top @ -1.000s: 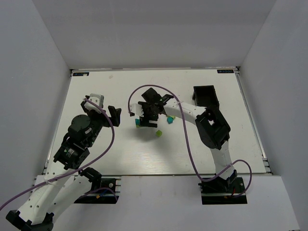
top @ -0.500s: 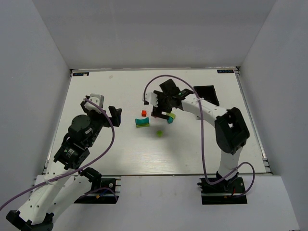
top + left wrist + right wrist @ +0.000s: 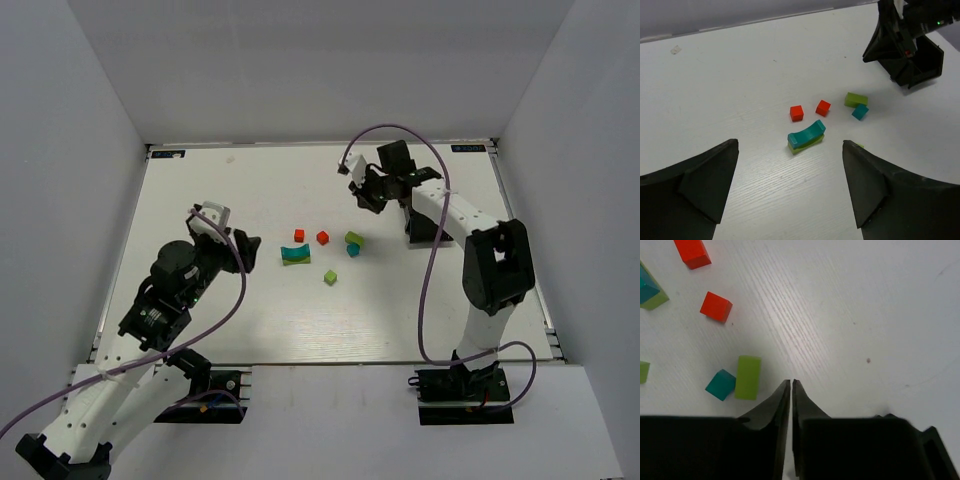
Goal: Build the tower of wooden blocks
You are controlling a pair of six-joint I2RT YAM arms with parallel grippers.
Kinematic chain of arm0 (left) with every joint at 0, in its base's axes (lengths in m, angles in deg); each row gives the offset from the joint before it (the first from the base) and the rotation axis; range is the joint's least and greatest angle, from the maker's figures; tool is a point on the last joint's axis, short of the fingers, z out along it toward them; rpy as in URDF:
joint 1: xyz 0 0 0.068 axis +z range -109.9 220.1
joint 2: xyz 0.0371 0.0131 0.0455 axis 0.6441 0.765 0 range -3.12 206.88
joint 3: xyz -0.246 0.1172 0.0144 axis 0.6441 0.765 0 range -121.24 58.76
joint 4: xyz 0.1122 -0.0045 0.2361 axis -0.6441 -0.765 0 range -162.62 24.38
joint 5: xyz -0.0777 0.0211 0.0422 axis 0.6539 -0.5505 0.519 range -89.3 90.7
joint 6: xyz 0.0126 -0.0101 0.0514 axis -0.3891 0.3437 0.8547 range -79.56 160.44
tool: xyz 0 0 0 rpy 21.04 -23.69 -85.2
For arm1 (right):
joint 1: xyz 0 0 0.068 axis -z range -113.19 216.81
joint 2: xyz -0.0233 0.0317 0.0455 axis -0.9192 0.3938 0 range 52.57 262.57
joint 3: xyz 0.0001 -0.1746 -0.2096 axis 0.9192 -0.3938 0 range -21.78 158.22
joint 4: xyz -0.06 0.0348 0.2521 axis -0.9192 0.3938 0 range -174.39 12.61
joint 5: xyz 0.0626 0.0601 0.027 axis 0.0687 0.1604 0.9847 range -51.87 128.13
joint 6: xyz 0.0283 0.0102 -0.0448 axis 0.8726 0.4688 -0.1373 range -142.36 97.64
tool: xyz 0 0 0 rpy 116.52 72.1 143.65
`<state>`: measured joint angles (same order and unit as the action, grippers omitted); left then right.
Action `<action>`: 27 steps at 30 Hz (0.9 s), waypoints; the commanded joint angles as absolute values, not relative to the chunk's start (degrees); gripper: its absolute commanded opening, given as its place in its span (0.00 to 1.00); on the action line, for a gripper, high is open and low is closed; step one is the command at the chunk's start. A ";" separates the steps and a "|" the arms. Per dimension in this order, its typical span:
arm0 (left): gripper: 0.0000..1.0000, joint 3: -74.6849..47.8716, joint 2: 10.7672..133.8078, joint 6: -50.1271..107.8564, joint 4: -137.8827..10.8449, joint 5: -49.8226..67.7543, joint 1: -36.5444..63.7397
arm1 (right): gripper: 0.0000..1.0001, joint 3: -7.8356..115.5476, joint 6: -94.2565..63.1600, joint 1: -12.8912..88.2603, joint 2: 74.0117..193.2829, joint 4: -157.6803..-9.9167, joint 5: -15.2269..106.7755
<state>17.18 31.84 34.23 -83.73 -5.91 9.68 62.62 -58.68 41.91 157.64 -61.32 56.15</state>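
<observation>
The wood block tower is a teal arched block on a lime bar (image 3: 295, 255) (image 3: 806, 136). Loose around it lie two red cubes (image 3: 299, 235) (image 3: 322, 237), a lime bar (image 3: 354, 239) (image 3: 748, 377), a teal cube (image 3: 352, 250) (image 3: 720, 384) and a small lime cube (image 3: 330, 277). My left gripper (image 3: 240, 245) (image 3: 790, 155) hangs open to the left of the stack with nothing in it. My right gripper (image 3: 362, 190) (image 3: 791, 382) is shut and empty, hovering beyond the lime bar and teal cube.
A black rectangular bin (image 3: 428, 222) (image 3: 915, 65) stands at the far right, partly covered by my right arm. Raised rails run along the table's edges (image 3: 320, 146), and white walls close in the back and sides.
My right gripper has pulled back from over the blocks toward the far right and closed. A second red cube has come into view. My left gripper has shifted slightly right.
</observation>
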 commanded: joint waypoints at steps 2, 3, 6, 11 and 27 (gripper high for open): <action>1.00 17.19 32.48 35.00 -85.93 -2.90 9.95 | 0.31 67.86 -55.59 41.06 161.62 -55.66 58.53; 1.00 17.19 31.96 35.00 -86.45 -2.90 9.95 | 0.36 67.96 -55.41 41.06 161.99 -55.74 58.26; 1.00 17.81 30.37 35.00 -86.45 -2.90 9.42 | 0.43 67.43 -55.23 41.06 163.04 -57.06 56.86; 1.00 18.33 29.66 35.00 -86.45 -1.76 9.42 | 0.44 67.43 -54.71 40.54 164.62 -57.24 56.85; 1.00 18.33 29.66 35.00 -86.45 -1.23 9.42 | 0.67 67.17 -54.27 37.99 169.11 -59.26 52.99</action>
